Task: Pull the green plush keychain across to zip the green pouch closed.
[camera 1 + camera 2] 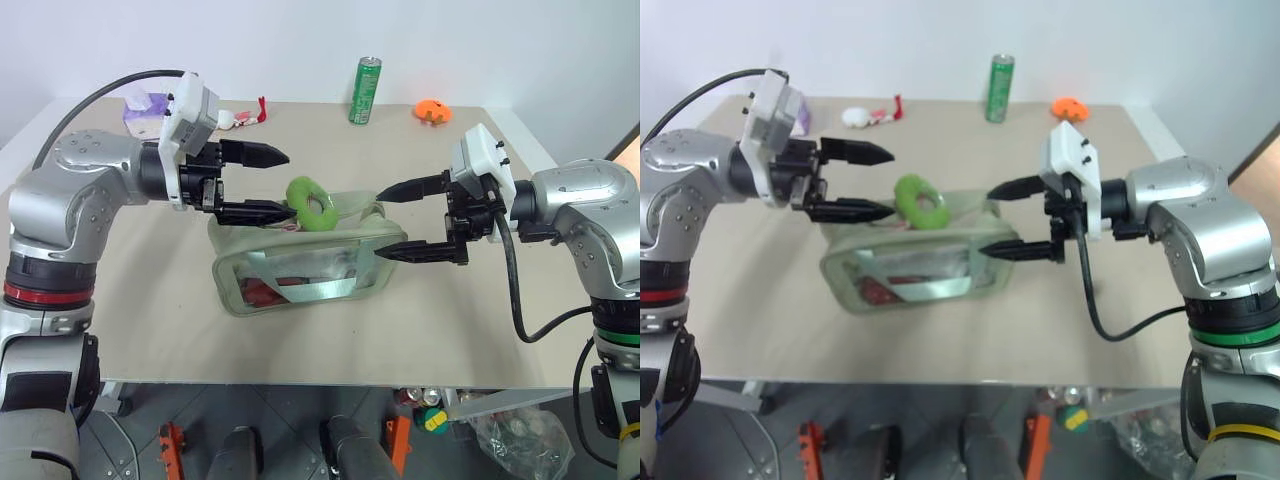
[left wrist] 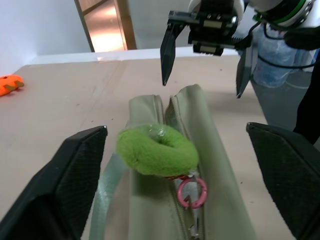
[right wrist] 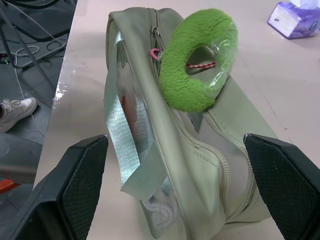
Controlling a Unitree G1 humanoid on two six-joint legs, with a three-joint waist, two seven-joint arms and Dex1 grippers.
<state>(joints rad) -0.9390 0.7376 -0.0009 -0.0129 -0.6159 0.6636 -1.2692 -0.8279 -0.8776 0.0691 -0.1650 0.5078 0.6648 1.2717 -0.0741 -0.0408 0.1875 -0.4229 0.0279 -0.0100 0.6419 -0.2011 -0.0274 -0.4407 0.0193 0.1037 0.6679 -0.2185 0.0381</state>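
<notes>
The green pouch [image 1: 300, 270] stands upright at the middle of the table, its clear panel facing me and reddish contents showing through. The green plush keychain [image 1: 311, 203] rests on top of the pouch, hung from the zipper by a small pink ring [image 2: 191, 192]. My left gripper [image 1: 290, 183] is open at the pouch's left end, fingertips just left of the keychain and not touching it. My right gripper [image 1: 380, 224] is open too, one finger on each side of the pouch's right end, with nothing held.
A tall green can [image 1: 365, 90] and an orange object [image 1: 432, 111] stand at the table's far edge. A purple tissue box [image 1: 145, 108] and a small white-and-red item [image 1: 240, 118] sit at the far left.
</notes>
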